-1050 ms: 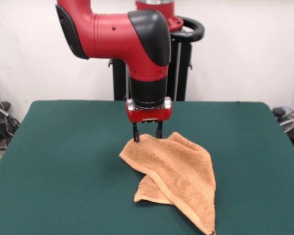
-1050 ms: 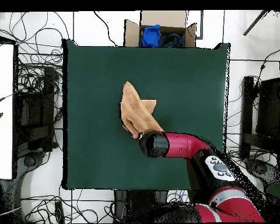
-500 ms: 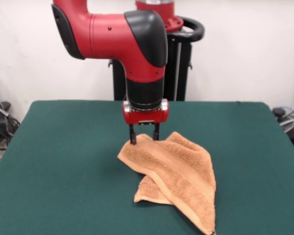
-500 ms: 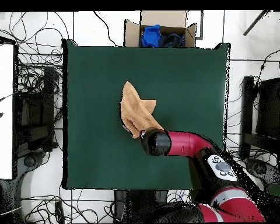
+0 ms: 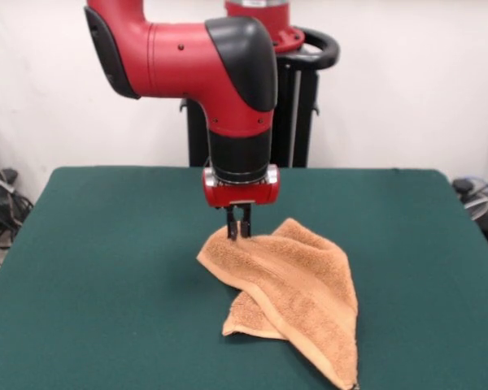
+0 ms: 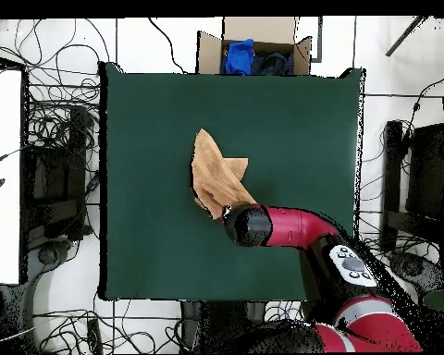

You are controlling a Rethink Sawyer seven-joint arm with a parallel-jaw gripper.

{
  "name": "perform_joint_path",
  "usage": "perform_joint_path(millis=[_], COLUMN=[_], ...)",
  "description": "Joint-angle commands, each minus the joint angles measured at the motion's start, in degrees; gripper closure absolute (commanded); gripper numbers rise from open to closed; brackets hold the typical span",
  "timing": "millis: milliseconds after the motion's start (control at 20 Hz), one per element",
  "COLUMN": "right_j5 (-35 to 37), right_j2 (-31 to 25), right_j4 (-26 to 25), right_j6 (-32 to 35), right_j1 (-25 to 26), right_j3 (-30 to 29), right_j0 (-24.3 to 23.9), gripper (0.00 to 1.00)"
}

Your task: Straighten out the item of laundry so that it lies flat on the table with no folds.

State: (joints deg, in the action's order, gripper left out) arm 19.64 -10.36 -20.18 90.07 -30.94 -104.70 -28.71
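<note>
The orange-tan towel (image 5: 297,288) lies folded over itself on the dark green table (image 5: 106,268), with layers overlapping and one corner pointing toward the near edge. My gripper (image 5: 237,231) stands straight down at the towel's far left corner, its fingers shut on a pinch of the terry cloth there. In the overhead view the towel (image 6: 216,176) sits near the table's (image 6: 152,120) middle, and the arm's red and black wrist (image 6: 247,226) covers the gripper and the corner it holds.
A cardboard box (image 6: 249,48) holding blue and dark cloth stands past the table's far edge in the overhead view. Cables and stands crowd the floor on both sides of the table.
The fingers, spread apart over the towel's corner before, have closed together on the cloth. The arm shifted slightly left earlier and now holds still.
</note>
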Motion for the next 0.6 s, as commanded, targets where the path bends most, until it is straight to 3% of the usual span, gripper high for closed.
perform_joint_path(millis=[50, 600], right_j5=[-0.76, -0.4], right_j2=[-4.83, -2.71], right_j4=[-0.72, -1.79], right_j6=[2.32, 2.87], right_j1=[0.98, -0.84], right_j3=[4.17, 4.44], right_j0=[-0.77, 1.8], gripper=[1.0, 1.0])
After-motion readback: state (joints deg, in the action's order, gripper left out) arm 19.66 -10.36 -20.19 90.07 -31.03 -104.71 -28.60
